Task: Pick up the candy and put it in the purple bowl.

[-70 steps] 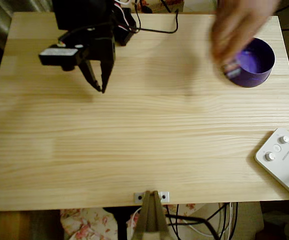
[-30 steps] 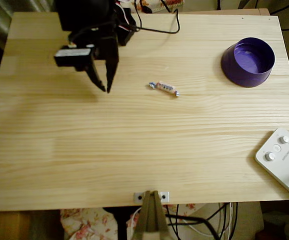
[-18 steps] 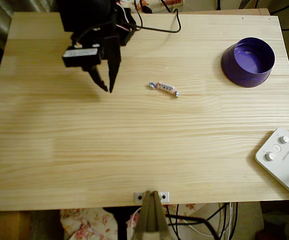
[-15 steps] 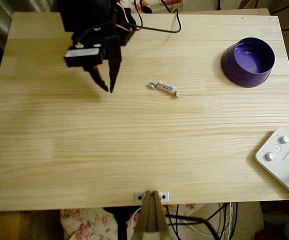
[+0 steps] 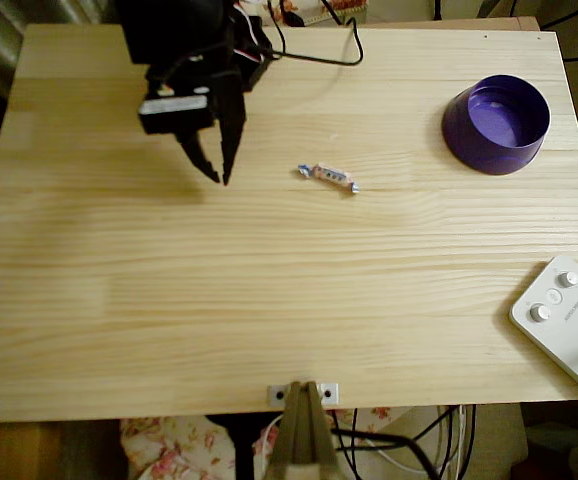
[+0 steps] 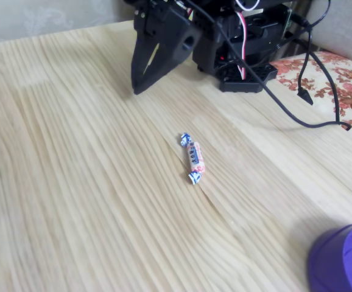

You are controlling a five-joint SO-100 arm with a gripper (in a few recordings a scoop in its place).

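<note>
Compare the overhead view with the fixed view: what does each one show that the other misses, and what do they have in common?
Overhead view alone: the whole wooden table, the full purple bowl with its violet inside, a white box with knobs at the lower right corner, and a clamp on the near edge.

Fixed view alone: the dark print on the candy wrapper and the bowl cut off at the corner.

Both: the candy lying alone on the wood, the black pincer apart from it, slightly open, and the black cable.

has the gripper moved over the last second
Yes. In the overhead view the gripper has shifted slightly right, toward the candy, which lies on the table.
</note>
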